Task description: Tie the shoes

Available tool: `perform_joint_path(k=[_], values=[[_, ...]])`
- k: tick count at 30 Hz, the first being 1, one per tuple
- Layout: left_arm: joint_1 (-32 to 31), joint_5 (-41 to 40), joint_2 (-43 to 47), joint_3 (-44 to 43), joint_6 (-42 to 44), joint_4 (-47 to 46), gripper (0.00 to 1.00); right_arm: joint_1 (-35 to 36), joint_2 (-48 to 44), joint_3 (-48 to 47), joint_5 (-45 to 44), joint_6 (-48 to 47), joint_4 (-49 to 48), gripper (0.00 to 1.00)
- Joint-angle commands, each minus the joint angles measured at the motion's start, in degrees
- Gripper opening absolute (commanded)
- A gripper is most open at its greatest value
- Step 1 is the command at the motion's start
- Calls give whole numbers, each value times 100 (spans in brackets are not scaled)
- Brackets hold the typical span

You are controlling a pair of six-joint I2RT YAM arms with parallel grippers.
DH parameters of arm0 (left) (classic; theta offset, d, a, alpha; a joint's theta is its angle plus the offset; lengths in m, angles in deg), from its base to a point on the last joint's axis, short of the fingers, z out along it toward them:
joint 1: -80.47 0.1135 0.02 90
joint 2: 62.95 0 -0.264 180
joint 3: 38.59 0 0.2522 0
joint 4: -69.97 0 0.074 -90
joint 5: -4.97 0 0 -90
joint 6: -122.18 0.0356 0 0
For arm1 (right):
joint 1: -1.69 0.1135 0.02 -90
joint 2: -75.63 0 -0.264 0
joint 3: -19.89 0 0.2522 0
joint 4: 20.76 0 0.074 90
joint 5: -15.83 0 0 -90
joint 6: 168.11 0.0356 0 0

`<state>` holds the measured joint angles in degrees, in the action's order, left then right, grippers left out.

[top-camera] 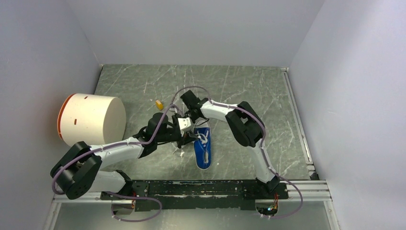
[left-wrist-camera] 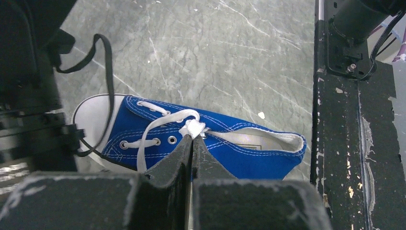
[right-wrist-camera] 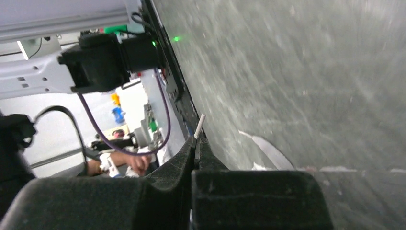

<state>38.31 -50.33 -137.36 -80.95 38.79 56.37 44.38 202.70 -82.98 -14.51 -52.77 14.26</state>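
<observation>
Left gripper (left-wrist-camera: pixel 192 139): fingers closed, pinching a bunched bit of white lace (left-wrist-camera: pixel 194 128) right at the tips. From there a lace loop runs left across the eyelets.

Shoe (left-wrist-camera: pixel 239 153) is directly under and just past the left fingertips, flat on the table (left-wrist-camera: pixel 215 52). The white toe cap (left-wrist-camera: pixel 91 115) is left of the fingers and the heel opening is to their right. There's faint print on the insole (left-wrist-camera: pixel 253 139), too small to read.

Right gripper (right-wrist-camera: pixel 196 143): fingers closed, with a short white lace end (right-wrist-camera: pixel 199 125) poking out past the tips. The rest of that view is blurred.

Obstructions: a black cable (left-wrist-camera: pixel 107 62) loops left of the left fingers and drapes over the toe cap. The other arm's black housing (left-wrist-camera: pixel 28 96) fills that same side. A black rail (left-wrist-camera: pixel 344 143) sits right of the fingers, just beyond the heel.

From the top view, both grippers are close together, the left fingertips over the laces and the right ones off the shoe, to its left. A yellow block (top-camera: pixel 159 103) sits beyond them to the left, clear of the shoe. Further left is a white cylinder (top-camera: pixel 93 119) with an orange rim, well apart.
</observation>
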Motion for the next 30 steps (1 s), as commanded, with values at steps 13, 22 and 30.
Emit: perform_joint_path(k=[13, 22, 30], values=[[-13, -10, 86, 8, -611, -210, 5, -841, -1014, 89, -300, 405, 655, 63], [236, 142, -645, -650, -1217, 377, 5, -1775, -3366, 1713, -4835, -483, 1757, 86], [671, 1105, -1773, -2029, -404, 2404, 5, -504, -7201, 4706, -6396, -2217, -655, 100]])
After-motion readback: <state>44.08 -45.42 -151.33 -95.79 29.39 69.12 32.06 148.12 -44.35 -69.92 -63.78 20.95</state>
